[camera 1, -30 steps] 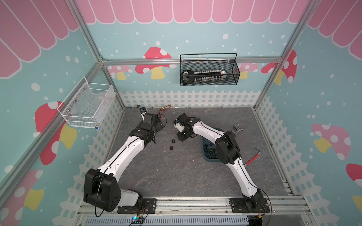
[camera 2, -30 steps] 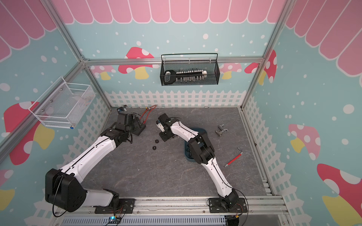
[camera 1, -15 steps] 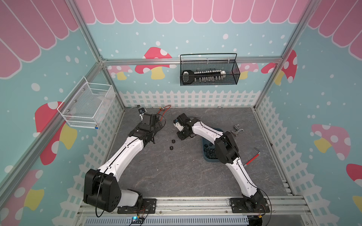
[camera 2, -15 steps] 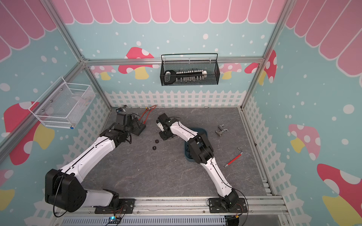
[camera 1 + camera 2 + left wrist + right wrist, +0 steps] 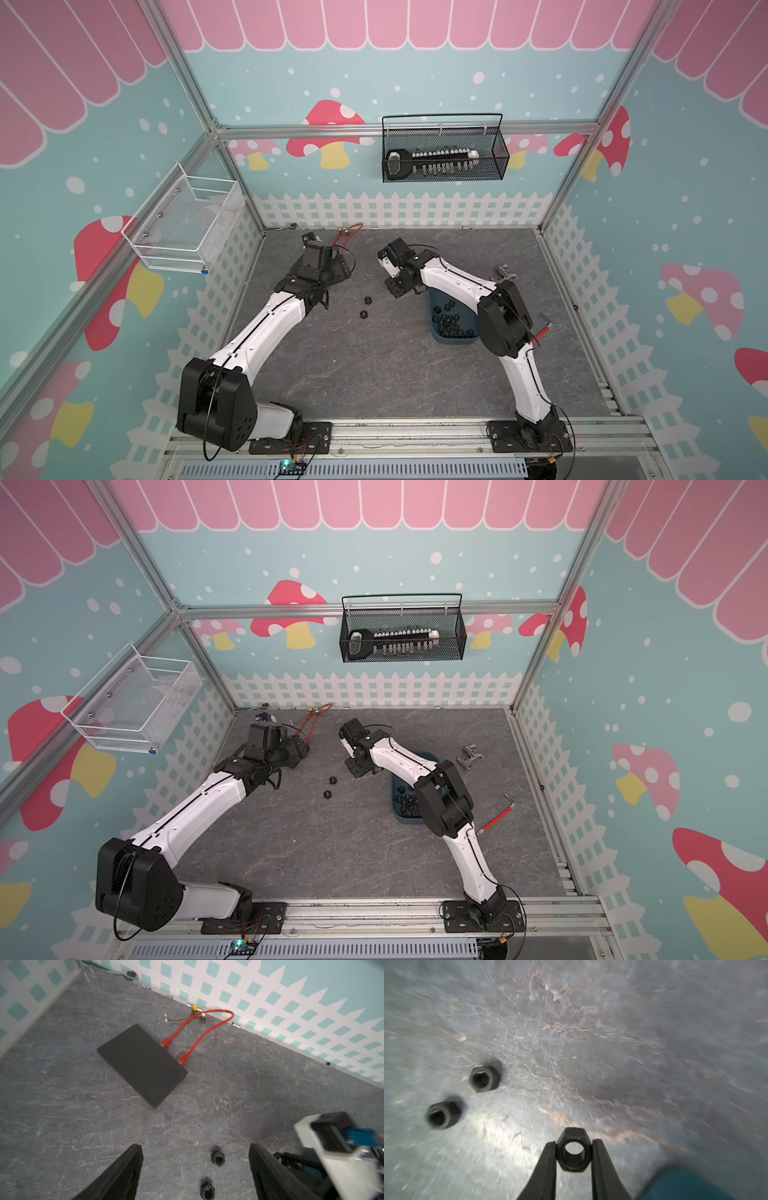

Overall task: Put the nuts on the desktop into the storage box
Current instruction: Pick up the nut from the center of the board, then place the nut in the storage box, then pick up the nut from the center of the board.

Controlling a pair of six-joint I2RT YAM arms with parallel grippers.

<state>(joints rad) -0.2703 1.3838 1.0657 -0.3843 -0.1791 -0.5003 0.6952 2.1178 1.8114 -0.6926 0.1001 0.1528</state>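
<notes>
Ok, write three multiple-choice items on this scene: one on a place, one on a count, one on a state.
1. Where is the storage box?
A. under the right arm
B. on the wall
C. by the left arm's base

2. How many nuts lie loose on the desktop?
A. none
B. two
C. five

3. The right gripper is:
A. wide open
B. shut on a nut
C. shut on a red cable

Answers: 1 A, both top views show it there. 2 B, the two loose nuts lie between the arms. 3 B, its fingers clamp the nut.

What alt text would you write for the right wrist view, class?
The right gripper pinches a black hexagonal nut between its two fingers above the grey marble desktop. Two more nuts lie loose on it, and a corner of the teal storage box shows.
</notes>
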